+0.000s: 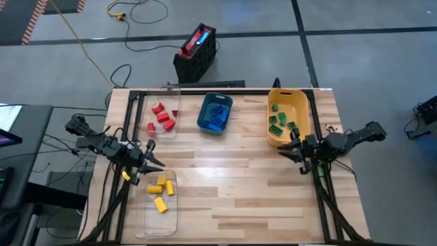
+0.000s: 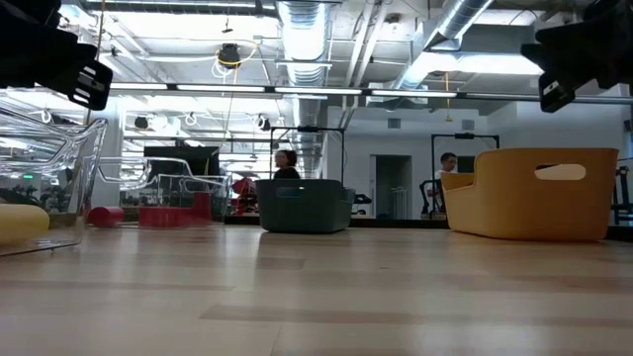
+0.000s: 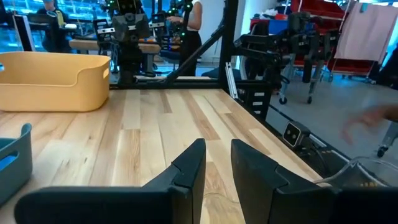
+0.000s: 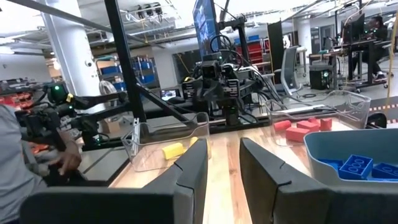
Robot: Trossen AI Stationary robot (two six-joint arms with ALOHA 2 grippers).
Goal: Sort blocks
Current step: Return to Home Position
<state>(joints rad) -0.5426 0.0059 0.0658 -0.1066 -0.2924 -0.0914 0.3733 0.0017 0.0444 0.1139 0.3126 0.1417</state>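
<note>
Red plastic toy blocks [image 1: 162, 118] sit in a clear plastic tray [image 1: 140, 102] at the far left corner of the wooden surface [image 1: 232, 191]. Blue blocks [image 1: 217, 115] sit in a teal bin [image 1: 203, 117] and green blocks [image 1: 278, 123] in a yellow bin [image 1: 305, 113] by the far edge. Yellow blocks [image 1: 160, 191] lie in another clear tray [image 1: 171, 219] by the left edge. The left gripper [image 1: 156, 157] and right gripper [image 1: 290, 145] hang at the sides, fingers slightly apart, empty. A low swing might tip a tray.
</note>
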